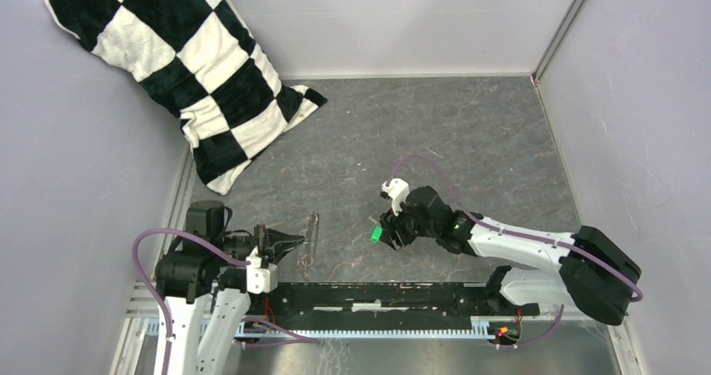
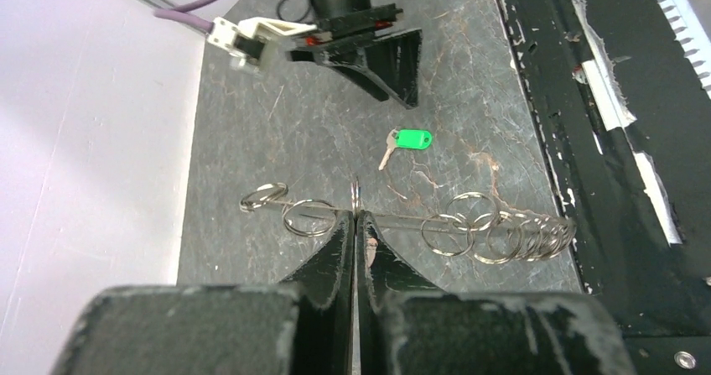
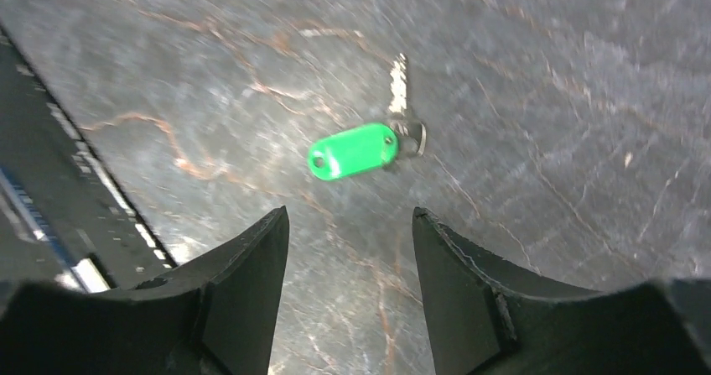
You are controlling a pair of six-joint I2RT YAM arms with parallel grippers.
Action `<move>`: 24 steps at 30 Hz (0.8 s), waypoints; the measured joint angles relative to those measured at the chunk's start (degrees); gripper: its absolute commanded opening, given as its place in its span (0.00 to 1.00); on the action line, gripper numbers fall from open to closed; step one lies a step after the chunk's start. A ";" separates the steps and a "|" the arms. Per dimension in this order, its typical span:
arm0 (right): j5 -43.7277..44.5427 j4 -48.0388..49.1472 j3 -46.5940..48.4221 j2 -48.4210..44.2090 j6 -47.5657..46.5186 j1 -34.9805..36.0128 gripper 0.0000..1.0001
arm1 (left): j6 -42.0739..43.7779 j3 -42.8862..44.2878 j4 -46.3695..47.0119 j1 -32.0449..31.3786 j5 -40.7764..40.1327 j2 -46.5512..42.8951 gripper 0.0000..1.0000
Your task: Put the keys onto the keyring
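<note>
The key, a small metal piece with a bright green tag (image 3: 352,150), lies on the grey tabletop just ahead of my right gripper (image 3: 350,216). That gripper is open with nothing between its fingers. From above, the green tag (image 1: 376,235) shows at the tip of the right gripper (image 1: 387,228). The keyring (image 2: 402,218) is a thin silvery loop with several small rings (image 2: 503,236) strung along it. My left gripper (image 2: 355,216) is shut on the loop's wire and holds it edge-on. In the left wrist view the key (image 2: 411,140) lies beyond the loop.
A black and white checked pillow (image 1: 180,65) leans in the back left corner. A black rail (image 1: 377,295) runs along the near edge between the arm bases. Grey walls (image 1: 637,98) close in the sides and back.
</note>
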 measured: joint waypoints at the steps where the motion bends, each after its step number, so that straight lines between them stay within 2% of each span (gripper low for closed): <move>1: 1.07 -0.04 -0.63 0.94 0.22 -0.22 0.61 | -1.40 -0.74 1.44 0.00 -0.02 -0.50 0.02; 5: 2.60 0.87 -1.68 4.37 0.81 -2.19 0.54 | -4.92 -1.79 5.44 0.00 -0.15 -1.33 0.02; 11: -1.38 6.95 -1.68 9.77 5.60 -7.72 0.49 | -7.19 -2.14 8.04 0.00 -0.22 -2.40 0.02; 17: -5.92 11.67 -1.68 12.61 10.56 -7.82 0.48 | -7.37 -2.95 8.15 0.00 -0.42 -3.85 0.02; 24: -6.29 13.92 -1.77 12.68 11.76 -7.82 0.43 | -7.61 -2.97 8.28 0.00 -1.33 -4.59 0.02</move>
